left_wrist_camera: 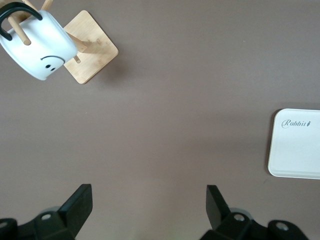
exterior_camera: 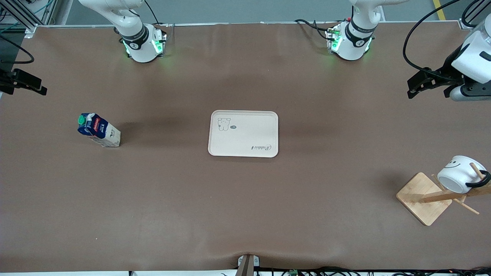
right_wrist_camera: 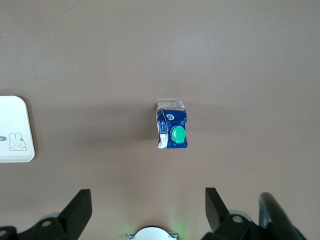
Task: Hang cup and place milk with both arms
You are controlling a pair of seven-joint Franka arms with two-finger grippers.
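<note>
At the right arm's end of the table, the right gripper hangs high above bare tabletop, and its wrist camera shows both fingers spread wide with nothing between them. Directly below that camera stands the milk carton, upright on the brown table, blue and white with its green screw cap on top; it is well apart from the tray and untouched. In the middle of the table lies the cream tray, printed with a small rabbit and the word "Rabbit", and it holds nothing. Toward the left arm's end, nearer the front camera, the wooden mug rack stands on its square base, and the white smiley-face cup already hangs from one of its pegs by the black handle, mouth tilted downward. The left gripper is up in the air over the table at that same end, released and empty, its fingers parted wide in its wrist view. The cup half of the job therefore looks done, and the step in hand appears to be the milk, probably bound for the tray, though the task does not name the spot. The next move would call for the right arm to descend onto the carton, close across its narrow sides below the gable, and carry it upright to the tray while the left arm waits.
</note>
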